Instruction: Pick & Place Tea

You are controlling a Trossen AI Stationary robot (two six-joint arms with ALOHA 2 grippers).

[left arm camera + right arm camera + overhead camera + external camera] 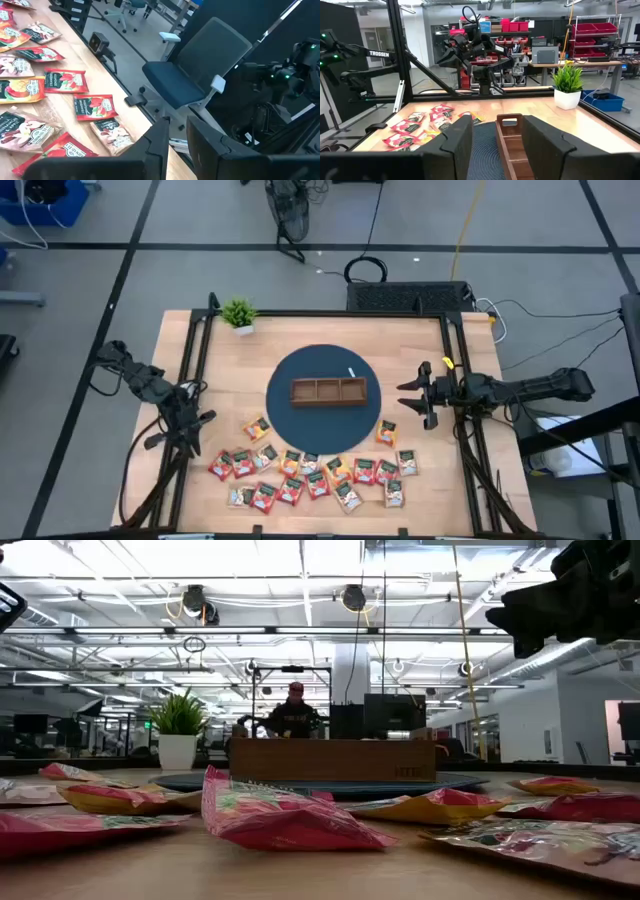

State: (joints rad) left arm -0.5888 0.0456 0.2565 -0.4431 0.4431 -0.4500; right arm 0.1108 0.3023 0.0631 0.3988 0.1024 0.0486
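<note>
- The tea sachets (pixel 310 470) are lying scattered in a loose band along the near part of the wooden table (pixel 200 340), red, orange and green-and-white ones mixed, several touching or overlapping
- One orange sachet (pixel 386 431) is lying a little apart from the band, on the right, closer to the round dark mat (pixel 320 430)
- Another sachet (pixel 257 428) is sitting alone toward the left, just beside the mat's edge
- The brown three-compartment tray (pixel 328 391) is resting in the middle of the mat, and all three compartments are looking bare from above
- The right gripper (pixel 411 398) is hovering at the table's right side, well clear of the tea, pointing toward the tray; its fingers (pixel 457 142) are standing partway apart with nothing between them, and in the right wrist view the tray (pixel 512 142) is showing through the gap
- The left gripper (pixel 200 423) is hanging at the table's left edge, beside the frame post; its fingers (pixel 160 145) are standing narrowly apart, gripping nothing, with sachets (pixel 60 82) lying on the table nearby
- A small potted plant (pixel 239 314) is standing at the far left corner of the table
- In the low view a green-and-white sachet (pixel 275 815) is lying nearest the camera, and a person (pixel 294 715) is sitting far behind the tray (pixel 330 760)
</note>
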